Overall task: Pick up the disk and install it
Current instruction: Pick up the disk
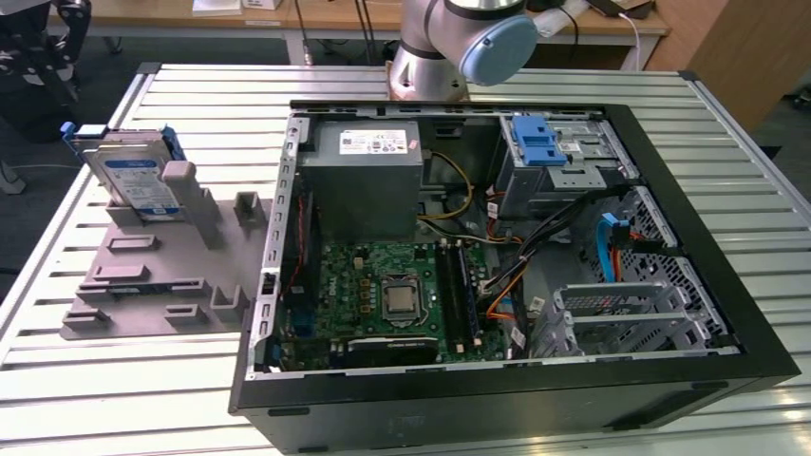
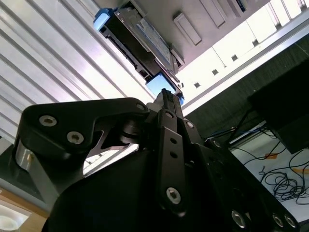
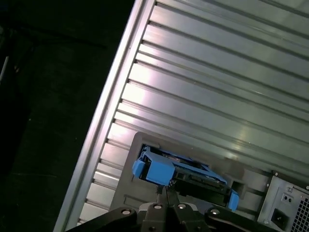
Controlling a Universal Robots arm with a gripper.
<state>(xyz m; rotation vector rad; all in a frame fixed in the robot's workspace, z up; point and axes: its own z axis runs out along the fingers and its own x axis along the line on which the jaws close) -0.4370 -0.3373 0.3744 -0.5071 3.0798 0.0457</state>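
The disk [image 1: 133, 176], a silver drive with a blue-and-white label and a blue frame, stands on edge in a grey holder [image 1: 165, 275] on the exterior view's left. Both wrist views look down on the disk [image 3: 183, 176] [image 2: 140, 38] from close above. My gripper [image 3: 164, 193] [image 2: 166, 94] hangs over it, apart from it, fingers shut together with nothing between them.
An open black computer case [image 1: 709, 237] lies on the slatted metal table [image 1: 152, 399], on the holder's right in the exterior view. Inside are a grey power supply box [image 1: 367, 180], a drive bay with a blue latch [image 1: 538, 142] and a metal drive cage [image 1: 633, 313]. The arm's base [image 1: 438, 57] stands behind the case.
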